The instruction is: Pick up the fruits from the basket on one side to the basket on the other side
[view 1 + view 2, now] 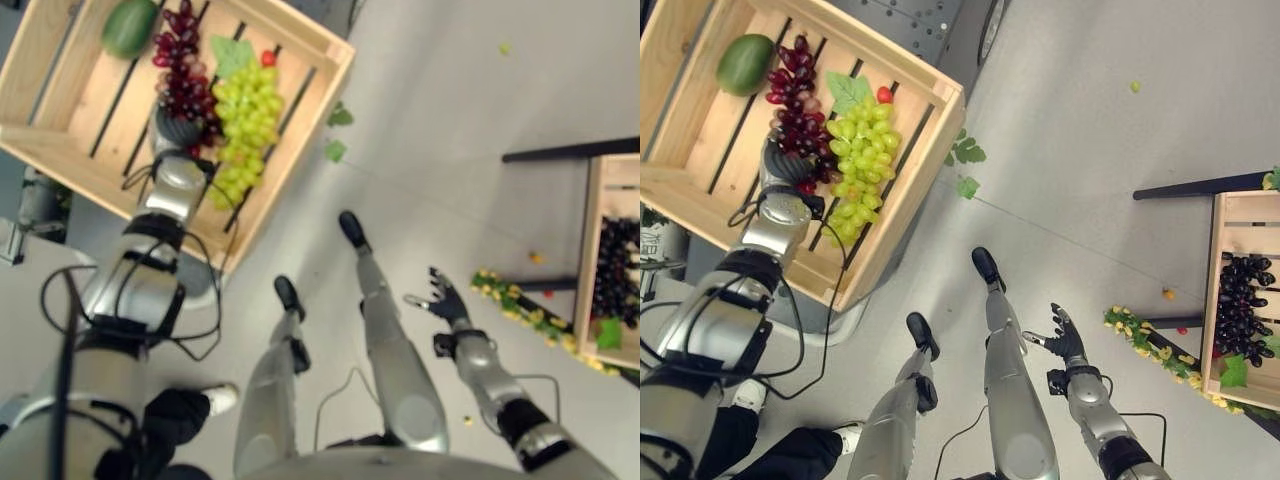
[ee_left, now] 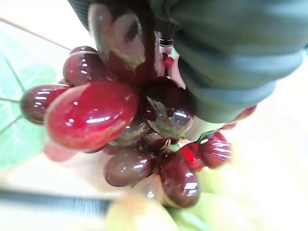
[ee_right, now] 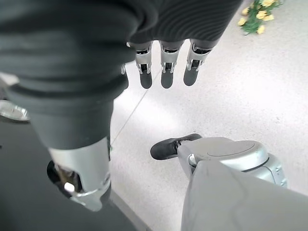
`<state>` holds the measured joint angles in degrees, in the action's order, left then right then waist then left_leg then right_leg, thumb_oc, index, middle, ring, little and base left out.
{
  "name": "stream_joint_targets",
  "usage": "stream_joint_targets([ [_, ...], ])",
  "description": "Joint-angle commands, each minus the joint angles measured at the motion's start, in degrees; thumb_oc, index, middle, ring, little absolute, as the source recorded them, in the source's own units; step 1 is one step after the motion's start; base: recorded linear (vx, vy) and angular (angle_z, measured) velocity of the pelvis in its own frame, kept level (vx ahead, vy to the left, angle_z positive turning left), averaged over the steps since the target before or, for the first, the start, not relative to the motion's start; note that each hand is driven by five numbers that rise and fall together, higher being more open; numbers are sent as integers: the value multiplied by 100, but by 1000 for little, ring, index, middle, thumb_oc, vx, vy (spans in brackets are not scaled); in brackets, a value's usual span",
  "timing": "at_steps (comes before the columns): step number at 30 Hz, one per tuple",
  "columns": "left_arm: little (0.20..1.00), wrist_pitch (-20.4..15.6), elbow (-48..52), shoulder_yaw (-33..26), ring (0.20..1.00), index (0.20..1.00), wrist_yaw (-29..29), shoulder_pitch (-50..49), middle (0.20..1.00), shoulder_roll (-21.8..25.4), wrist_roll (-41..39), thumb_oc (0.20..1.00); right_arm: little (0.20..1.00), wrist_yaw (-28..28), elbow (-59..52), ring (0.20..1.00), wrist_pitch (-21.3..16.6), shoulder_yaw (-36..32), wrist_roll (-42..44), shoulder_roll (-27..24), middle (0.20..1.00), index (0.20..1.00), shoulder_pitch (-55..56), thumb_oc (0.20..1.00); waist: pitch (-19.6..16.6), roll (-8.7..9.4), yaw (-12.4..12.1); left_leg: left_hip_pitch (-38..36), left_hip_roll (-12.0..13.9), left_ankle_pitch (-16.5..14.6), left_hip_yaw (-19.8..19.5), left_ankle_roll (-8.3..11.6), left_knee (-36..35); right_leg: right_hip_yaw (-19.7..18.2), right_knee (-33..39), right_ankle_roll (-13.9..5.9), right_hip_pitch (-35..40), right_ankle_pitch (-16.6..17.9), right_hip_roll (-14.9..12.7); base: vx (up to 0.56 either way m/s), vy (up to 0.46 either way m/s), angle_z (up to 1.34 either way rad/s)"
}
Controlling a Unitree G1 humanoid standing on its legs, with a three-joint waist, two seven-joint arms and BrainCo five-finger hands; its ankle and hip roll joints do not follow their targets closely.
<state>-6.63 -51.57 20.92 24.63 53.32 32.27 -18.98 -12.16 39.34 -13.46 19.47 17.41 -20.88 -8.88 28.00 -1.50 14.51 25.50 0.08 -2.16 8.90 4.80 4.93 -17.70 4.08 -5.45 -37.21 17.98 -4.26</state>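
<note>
My left hand sits on the red grapes in the left crate; I cannot tell if it grips. I should open that hand, leave the grapes there, then move away. My right hand hangs open.

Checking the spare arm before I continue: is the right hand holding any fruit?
No: the right hand hangs over bare floor with straight fingers and nothing in it, as its wrist view also shows.
</note>
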Motion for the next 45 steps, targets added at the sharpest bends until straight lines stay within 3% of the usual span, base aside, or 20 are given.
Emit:
stream_joint_targets([
  [1,200,-507,800,-262,200,200,-141,-549,200,119,-461,200,1000,-15,-15,1000,-124,-66,-45,-110,1000,1000,309,1000,26,-70,-241,686,-69,437,-328,-15,225,139,-343,-341,328,-886,58,-30,-2,14],
  [8,200,-957,2952,-728,200,200,-581,-1932,200,564,-1195,200,1000,169,206,1000,12,-221,-201,-149,1000,1000,430,1000,-76,-153,-507,520,-137,476,-520,-41,173,263,-316,-333,566,-927,1,-13,12,11],
  [14,200,-1021,3893,-894,200,200,-1101,-2490,200,1010,-1752,200,1000,351,312,1000,124,-229,-289,-195,1000,1000,455,1000,-222,-149,-665,360,-143,497,-658,-55,141,368,-279,-337,812,-970,-54,-7,3,13],
  [16,200,-1003,3964,-882,200,200,-1186,-2511,200,1123,-1812,200,1000,387,344,1000,137,-213,-304,-201,1000,1000,458,1000,-253,-149,-691,331,-144,498,-682,-56,138,382,-268,-339,861,-978,-67,-9,4,18],
  [22,200,-918,4344,-785,200,200,-1755,-2579,200,2384,-1954,200,1000,666,318,1000,156,-121,-352,-262,1000,1000,546,1000,-404,-211,-844,154,-161,481,-810,-69,167,450,-253,-350,1149,-1046,-97,-1,1,11],
  [26,200,-927,4331,-695,200,200,-1879,-2459,200,2768,-2071,200,1000,749,361,1000,188,-35,-386,-244,1000,1000,545,1000,-458,-265,-897,62,-161,495,-863,-67,142,493,-242,-352,1247,-1067,-99,-4,-3,5],
  [30,200,-907,4424,-670,200,200,-2173,-2414,200,3645,-1943,200,1000,916,465,1000,201,111,-442,-232,1000,1000,582,1000,-568,-357,-1002,-77,-174,488,-924,-62,120,549,-235,-349,1413,-1128,-90,2,-1,12],
  [39,200,-1063,4508,-221,200,200,-2145,-1624,200,4361,-1520,200,1000,1022,335,1000,138,355,-538,-258,1000,1000,475,1000,-751,-447,-1095,-135,-216,521,-1010,-54,79,641,-195,-368,1537,-1160,-118,1,-9,12],
  [42,200,-1065,4455,38,200,200,-2174,-1368,200,4384,-1586,200,1000,1047,237,1000,141,430,-510,-271,1000,1000,449,1000,-785,-467,-1090,-150,-220,520,-1017,-57,84,650,-187,-373,1565,-1163,-125,0,0,0],
  [44,1000,-1043,4317,246,1000,1000,-2163,-1206,1000,4296,-1545,1000,1000,1059,249,1000,148,456,-468,-230,1000,1000,444,1000,-804,-458,-1102,-154,-220,515,-1021,-55,89,637,-193,-371,1562,-1171,-117,0,0,0],
  [45,1000,-1041,4255,282,1000,1000,-2092,-1175,1000,4200,-1464,1000,1000,1051,258,1000,148,480,-468,-223,1000,1000,428,1000,-806,-455,-1098,-150,-215,516,-1024,-54,89,642,-193,-369,1557,-1172,-115,0,0,0],
])
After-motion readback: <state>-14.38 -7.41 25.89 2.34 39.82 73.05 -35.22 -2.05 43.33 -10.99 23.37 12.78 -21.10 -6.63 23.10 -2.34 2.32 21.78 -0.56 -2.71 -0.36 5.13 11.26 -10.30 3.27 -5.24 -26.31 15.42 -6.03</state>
